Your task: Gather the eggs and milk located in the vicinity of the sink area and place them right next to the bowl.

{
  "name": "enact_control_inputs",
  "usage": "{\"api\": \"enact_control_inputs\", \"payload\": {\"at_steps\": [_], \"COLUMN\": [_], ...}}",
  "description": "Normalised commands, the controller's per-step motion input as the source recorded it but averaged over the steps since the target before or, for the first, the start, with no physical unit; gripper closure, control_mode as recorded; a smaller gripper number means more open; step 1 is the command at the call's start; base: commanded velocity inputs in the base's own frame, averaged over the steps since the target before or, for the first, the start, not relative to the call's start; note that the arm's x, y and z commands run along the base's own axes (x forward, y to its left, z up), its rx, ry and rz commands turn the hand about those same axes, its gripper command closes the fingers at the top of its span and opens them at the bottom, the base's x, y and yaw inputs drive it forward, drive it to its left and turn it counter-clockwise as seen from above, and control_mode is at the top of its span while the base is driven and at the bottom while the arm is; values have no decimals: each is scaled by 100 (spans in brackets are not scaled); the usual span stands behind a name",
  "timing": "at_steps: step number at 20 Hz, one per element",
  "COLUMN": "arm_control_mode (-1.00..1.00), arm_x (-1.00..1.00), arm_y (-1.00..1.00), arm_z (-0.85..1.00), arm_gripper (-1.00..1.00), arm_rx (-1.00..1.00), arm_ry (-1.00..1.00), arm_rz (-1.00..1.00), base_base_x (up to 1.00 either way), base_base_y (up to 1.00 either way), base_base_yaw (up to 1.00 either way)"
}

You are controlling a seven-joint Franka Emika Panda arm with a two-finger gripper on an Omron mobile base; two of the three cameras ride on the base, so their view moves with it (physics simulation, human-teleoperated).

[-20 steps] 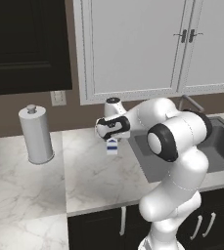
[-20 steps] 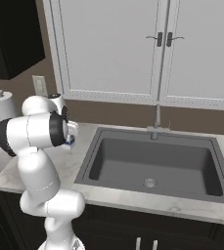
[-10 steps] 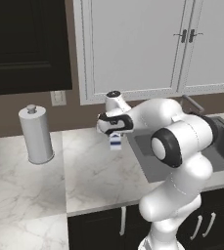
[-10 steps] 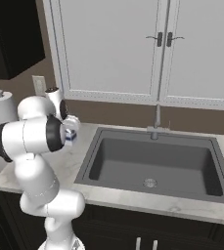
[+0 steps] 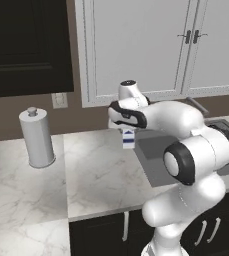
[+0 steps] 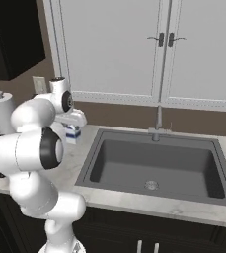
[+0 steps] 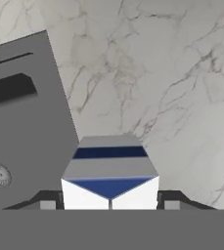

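I am seeing my gripper (image 7: 109, 205) clamping the milk (image 5: 128, 138) from both sides, in the air over the counter (image 5: 93, 170), just beside the left edge of the sink (image 6: 154, 165). If the fingers are holding too lightly, the carton may be slipping out while the arm is swinging, and falling on the counter or into the sink. The carton is small and white, hanging upright, with a blue band.
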Motion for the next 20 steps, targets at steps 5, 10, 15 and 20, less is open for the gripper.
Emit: {"api": "enact_control_inputs", "payload": {"at_steps": [5, 10, 15, 20], "arm_control_mode": [-100, -100, -100, -100], "arm_x": [-57, -62, -55, -53], "arm_y": [-22, -12, -9, -13], "arm_z": [35, 16, 8, 1], "arm_gripper": [100, 100, 100, 100], "arm_rx": [0, 0, 0, 0], "arm_ry": [2, -2, 0, -1], "arm_rz": [-1, 0, 0, 0], "base_base_x": [0, 0, 0, 0], "base_base_y": [0, 0, 0, 0], "base_base_yaw": [0, 0, 0, 0]}}
